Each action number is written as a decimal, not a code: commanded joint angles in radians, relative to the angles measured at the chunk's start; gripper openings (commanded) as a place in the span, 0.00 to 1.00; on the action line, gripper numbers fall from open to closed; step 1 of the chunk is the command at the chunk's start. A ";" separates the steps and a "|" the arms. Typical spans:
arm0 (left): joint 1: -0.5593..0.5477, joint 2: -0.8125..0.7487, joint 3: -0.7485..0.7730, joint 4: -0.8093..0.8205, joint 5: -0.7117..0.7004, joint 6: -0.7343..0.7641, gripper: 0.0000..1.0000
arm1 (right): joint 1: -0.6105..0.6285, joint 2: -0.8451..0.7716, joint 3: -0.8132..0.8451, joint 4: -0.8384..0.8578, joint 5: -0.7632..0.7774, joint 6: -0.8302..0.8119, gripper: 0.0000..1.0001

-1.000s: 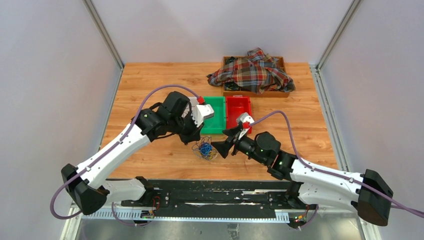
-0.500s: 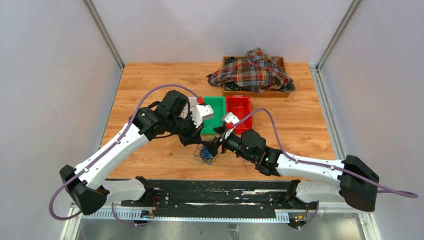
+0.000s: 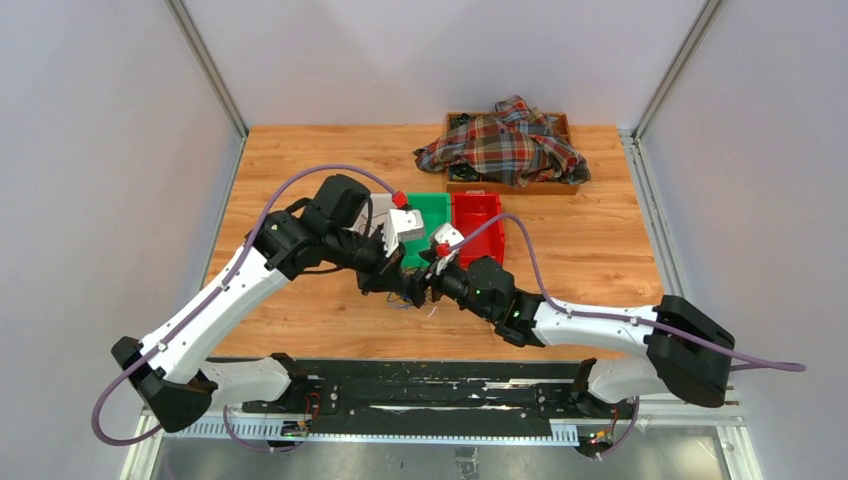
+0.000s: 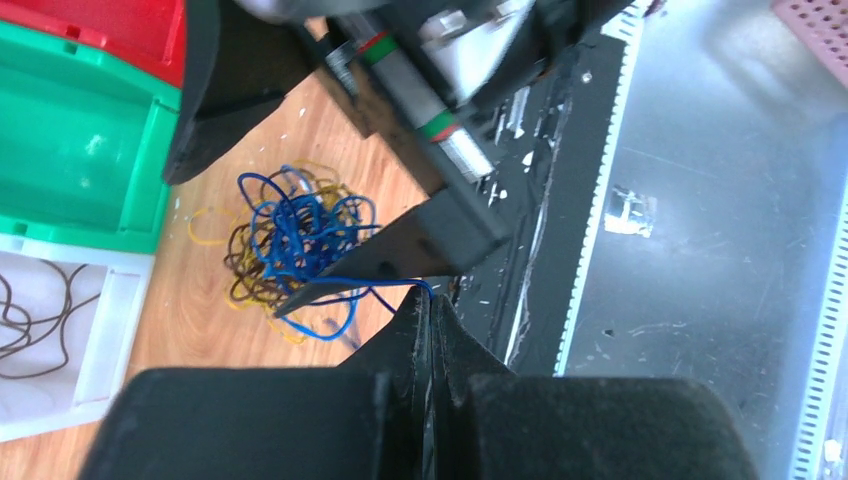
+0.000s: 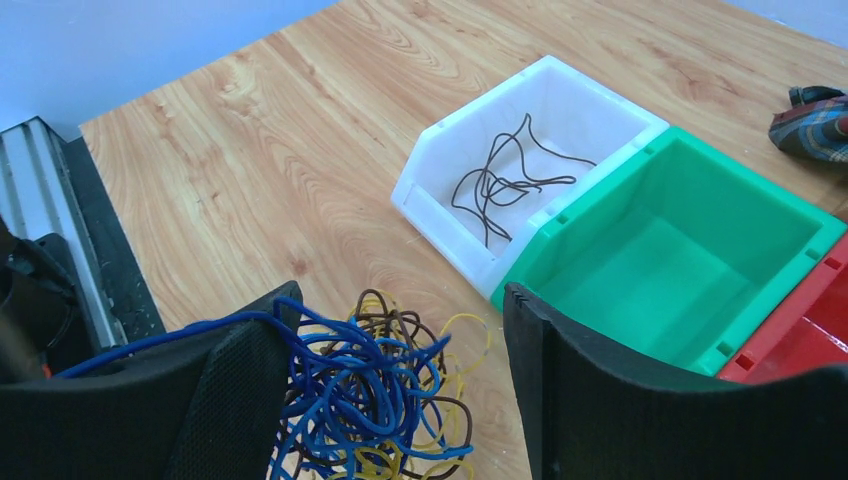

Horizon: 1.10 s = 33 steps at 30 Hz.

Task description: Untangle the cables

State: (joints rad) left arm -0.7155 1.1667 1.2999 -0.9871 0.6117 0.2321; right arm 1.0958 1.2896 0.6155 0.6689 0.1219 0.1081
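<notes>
The cables (image 5: 375, 400) are one tangle of blue, dark brown and yellow wires hanging above the wooden table. My right gripper (image 5: 390, 400) is open and straddles the tangle, one finger on each side. A blue cable (image 5: 130, 345) runs out of the tangle, over the right gripper's left finger, to my left gripper (image 4: 430, 300). The left gripper is shut with the end of that blue cable pinched at its tips. In the top view both grippers (image 3: 392, 288) (image 3: 422, 290) meet in front of the bins and hide most of the tangle (image 3: 410, 300). One dark brown cable (image 5: 510, 180) lies alone in the white bin (image 5: 445, 225).
A green bin (image 5: 650, 250) and a red bin (image 5: 800, 330) stand side by side to the right of the white one. A wooden tray with a plaid shirt (image 3: 505, 145) sits at the back right. The black base rail (image 3: 430, 385) runs along the near table edge.
My right arm has swung left and forward, and its open fingers now stand around the tangle. The left gripper has shifted slightly, still shut on the blue cable.
</notes>
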 commanded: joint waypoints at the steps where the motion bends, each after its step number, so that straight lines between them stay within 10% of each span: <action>1: -0.006 -0.022 0.072 -0.022 0.140 -0.002 0.00 | 0.016 0.068 0.033 0.099 0.055 -0.026 0.73; 33: -0.007 -0.005 0.448 -0.025 0.124 -0.063 0.00 | 0.015 0.091 -0.293 0.258 0.200 0.120 0.54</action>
State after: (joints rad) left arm -0.7158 1.1603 1.7332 -1.0222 0.7723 0.1535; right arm 1.0958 1.4376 0.3286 0.9291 0.2554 0.2214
